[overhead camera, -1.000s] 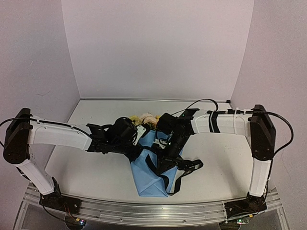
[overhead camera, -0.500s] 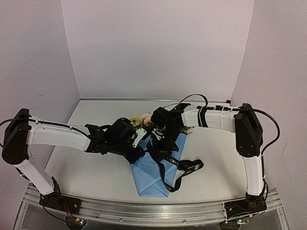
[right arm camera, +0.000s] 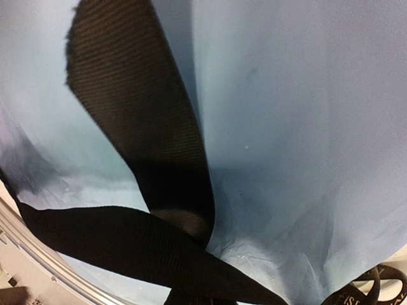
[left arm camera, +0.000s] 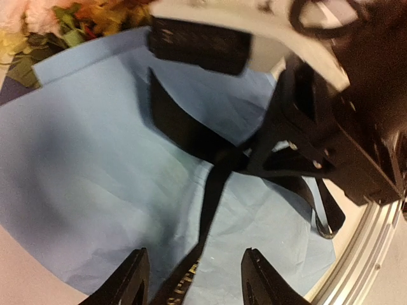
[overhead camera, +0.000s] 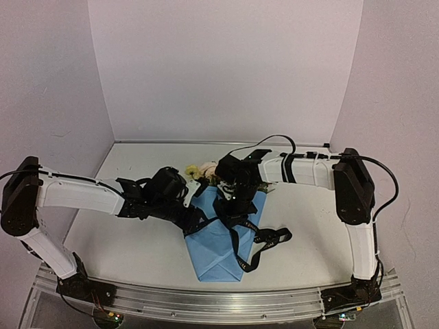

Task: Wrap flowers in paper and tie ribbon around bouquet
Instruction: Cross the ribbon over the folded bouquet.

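Top external view has the paper already folded into a light blue cone lying flat on the bench, its point toward the near edge. The flowers poke out of its far, open end. Judging from that, the wrapping half of the task is done and the bouquet is formed.

The tying is underway but not finished. The ribbon lies across the middle of the cone and crosses over itself on top. Its loose length trails off to the right in a slack loop on the bench. No knot or bow shows. The left wrist view shows 2 strands meeting at 1 crossing, which looks like a first overlap that has not been cinched.

The right gripper sits over that crossing, closed, and appears to pinch the ribbon there. The left gripper hovers low over the cone with its fingers parted. 1 strand runs between them unclamped.

What seems left is drawing the ends tight around the cone and securing them.

The bench is a plain pale surface with a metal rail along its near edge. Bare lilac-white walls close it in on 3 sides, under even lighting.
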`<move>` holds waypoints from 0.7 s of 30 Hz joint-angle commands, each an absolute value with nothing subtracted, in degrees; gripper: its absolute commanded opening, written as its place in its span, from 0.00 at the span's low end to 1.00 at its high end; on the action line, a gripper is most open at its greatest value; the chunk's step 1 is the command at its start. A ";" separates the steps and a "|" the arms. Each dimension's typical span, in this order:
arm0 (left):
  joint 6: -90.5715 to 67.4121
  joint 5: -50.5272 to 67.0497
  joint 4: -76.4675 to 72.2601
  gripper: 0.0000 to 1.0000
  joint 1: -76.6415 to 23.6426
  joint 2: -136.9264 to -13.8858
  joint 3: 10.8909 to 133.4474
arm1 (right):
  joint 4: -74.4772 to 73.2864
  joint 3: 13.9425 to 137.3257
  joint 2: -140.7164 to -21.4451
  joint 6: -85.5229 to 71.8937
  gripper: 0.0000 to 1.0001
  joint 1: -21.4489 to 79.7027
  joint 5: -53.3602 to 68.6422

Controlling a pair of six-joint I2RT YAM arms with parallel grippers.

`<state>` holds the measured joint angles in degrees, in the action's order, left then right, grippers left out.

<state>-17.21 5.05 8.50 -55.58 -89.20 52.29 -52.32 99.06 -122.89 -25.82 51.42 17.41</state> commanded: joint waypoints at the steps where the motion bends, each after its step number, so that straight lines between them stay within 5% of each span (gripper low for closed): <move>1: -23.81 7.63 1.74 0.52 -50.07 -87.17 51.83 | -46.68 95.72 -120.46 -25.13 0.00 51.49 16.20; 21: -18.01 20.49 1.95 0.61 -46.33 -101.20 63.34 | -36.56 90.04 -115.63 -24.70 0.00 51.46 18.67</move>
<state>-20.04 18.67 1.94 -46.56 -98.98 59.24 -37.86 89.76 -118.49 -25.45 51.42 17.76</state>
